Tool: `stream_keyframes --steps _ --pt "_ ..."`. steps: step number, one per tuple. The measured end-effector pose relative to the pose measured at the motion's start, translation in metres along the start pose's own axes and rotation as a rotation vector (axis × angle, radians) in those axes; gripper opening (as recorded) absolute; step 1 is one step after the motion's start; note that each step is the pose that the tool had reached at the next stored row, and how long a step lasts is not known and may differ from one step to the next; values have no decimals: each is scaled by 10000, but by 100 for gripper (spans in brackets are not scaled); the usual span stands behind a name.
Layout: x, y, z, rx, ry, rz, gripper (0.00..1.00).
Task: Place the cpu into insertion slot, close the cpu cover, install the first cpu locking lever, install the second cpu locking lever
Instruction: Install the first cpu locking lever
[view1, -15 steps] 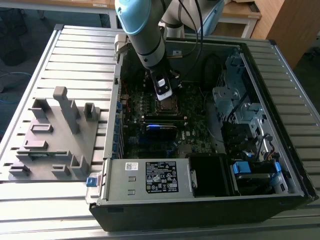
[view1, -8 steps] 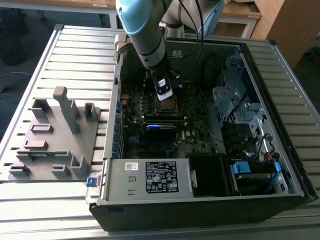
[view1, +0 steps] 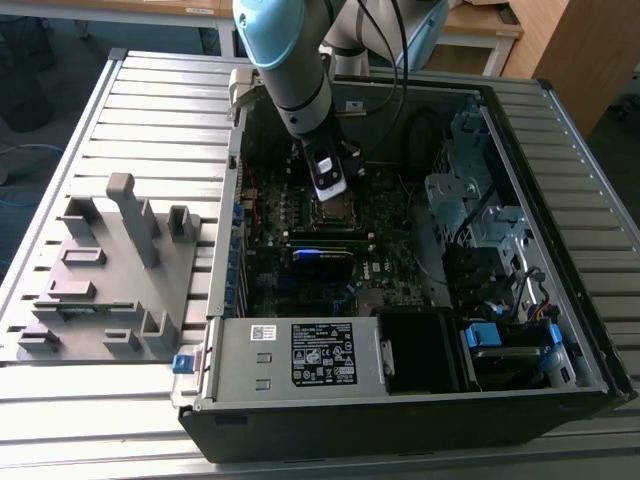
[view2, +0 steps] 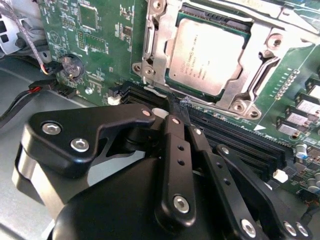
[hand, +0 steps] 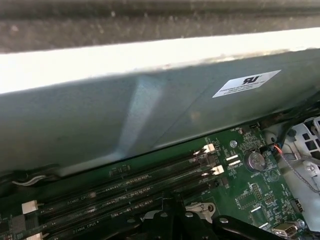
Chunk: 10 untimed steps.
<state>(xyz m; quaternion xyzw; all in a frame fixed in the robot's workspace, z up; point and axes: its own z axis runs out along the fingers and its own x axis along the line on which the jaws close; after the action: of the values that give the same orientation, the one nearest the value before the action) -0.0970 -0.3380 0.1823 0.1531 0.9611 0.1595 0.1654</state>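
The cpu (view2: 207, 52), a silvery square with print, lies flat in the insertion slot (view1: 337, 212) on the green board. The cpu cover (view2: 156, 55), a silvery metal frame, lies down around the chip, which shows through its window. A thin metal locking lever (view2: 148, 35) runs along one side of the socket and another bar (view2: 300, 17) runs along the opposite side. My gripper (view2: 175, 106) has its black fingers drawn together, tips at the socket's edge next to the memory slots, holding nothing that I can see. In the exterior view the gripper (view1: 330, 185) hangs just above the socket.
Long black memory slots (view2: 235, 135) run beside the socket, and a coin battery (view2: 72, 67) sits farther off. The case walls enclose the board, with a power supply (view1: 300, 355) and drive cage (view1: 470, 190). A grey fixture (view1: 110, 270) stands at the exterior view's left.
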Motion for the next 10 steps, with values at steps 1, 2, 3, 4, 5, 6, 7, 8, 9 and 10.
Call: stream_keyframes --steps 1,2,3,4,5,6,7,8,9,10 --pt "0 1 1 36 -10 -16 10" --pt "1 2 2 77 -22 -33 10" --pt "2 4 3 116 -34 -49 10" --pt "2 4 4 140 -44 -61 10" --pt "3 4 5 147 -46 -64 10" --pt "3 4 6 151 -48 -67 10" --pt "4 3 8 153 -50 -68 10" --pt "5 3 9 155 -51 -67 10" --pt "5 3 10 155 -51 -68 10" --pt "5 3 10 155 -51 -68 10"
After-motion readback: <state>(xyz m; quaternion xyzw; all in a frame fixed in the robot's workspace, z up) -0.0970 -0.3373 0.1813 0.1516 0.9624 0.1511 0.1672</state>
